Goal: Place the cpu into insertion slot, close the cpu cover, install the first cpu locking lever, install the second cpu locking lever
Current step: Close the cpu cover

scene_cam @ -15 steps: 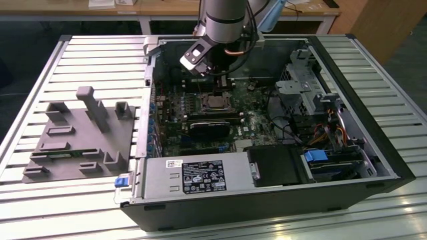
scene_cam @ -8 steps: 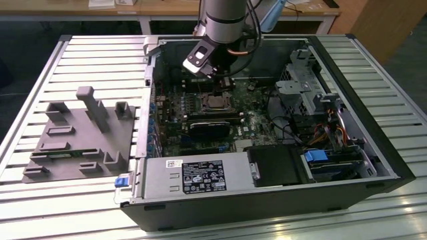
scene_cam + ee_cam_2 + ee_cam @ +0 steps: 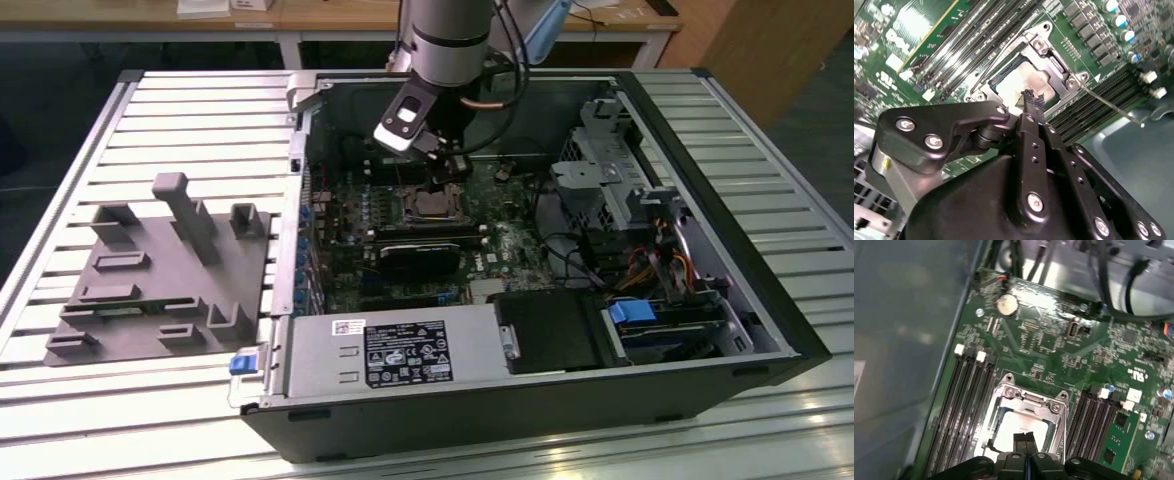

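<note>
The end effector (image 3: pixel 1032 100), fingertips pinched together and empty, hangs just over the cpu (image 3: pixel 1019 82), which sits framed by the cover (image 3: pixel 1046 50). An off-centre push could scrape the chip, and the lever (image 3: pixel 1110 106) looks unlatched and might spring.

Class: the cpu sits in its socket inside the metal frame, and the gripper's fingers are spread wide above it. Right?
No: both wrist views show the gripper shut, tips together, above the cpu seated inside the cpu cover. The rest stands.
</note>
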Tool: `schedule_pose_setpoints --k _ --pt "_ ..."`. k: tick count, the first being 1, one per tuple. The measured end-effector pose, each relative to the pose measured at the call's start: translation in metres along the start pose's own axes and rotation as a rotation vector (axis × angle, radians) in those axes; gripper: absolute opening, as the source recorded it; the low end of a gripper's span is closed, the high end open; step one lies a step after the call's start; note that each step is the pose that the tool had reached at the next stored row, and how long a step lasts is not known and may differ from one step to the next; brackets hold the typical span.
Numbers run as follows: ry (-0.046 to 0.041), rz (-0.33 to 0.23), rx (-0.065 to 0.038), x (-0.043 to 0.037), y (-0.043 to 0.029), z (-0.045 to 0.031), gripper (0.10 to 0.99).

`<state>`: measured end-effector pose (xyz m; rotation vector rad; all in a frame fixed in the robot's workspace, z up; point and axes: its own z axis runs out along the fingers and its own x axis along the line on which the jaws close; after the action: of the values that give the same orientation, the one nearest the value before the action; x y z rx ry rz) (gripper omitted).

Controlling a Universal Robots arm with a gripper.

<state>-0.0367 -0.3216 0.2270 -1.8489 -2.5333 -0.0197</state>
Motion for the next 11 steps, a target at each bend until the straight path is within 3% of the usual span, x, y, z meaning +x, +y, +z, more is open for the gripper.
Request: schedule_pose_setpoints --k 11 --pt "0.0014 -0.199 0.002 0.0000 0.0000 0.0001 0.102"
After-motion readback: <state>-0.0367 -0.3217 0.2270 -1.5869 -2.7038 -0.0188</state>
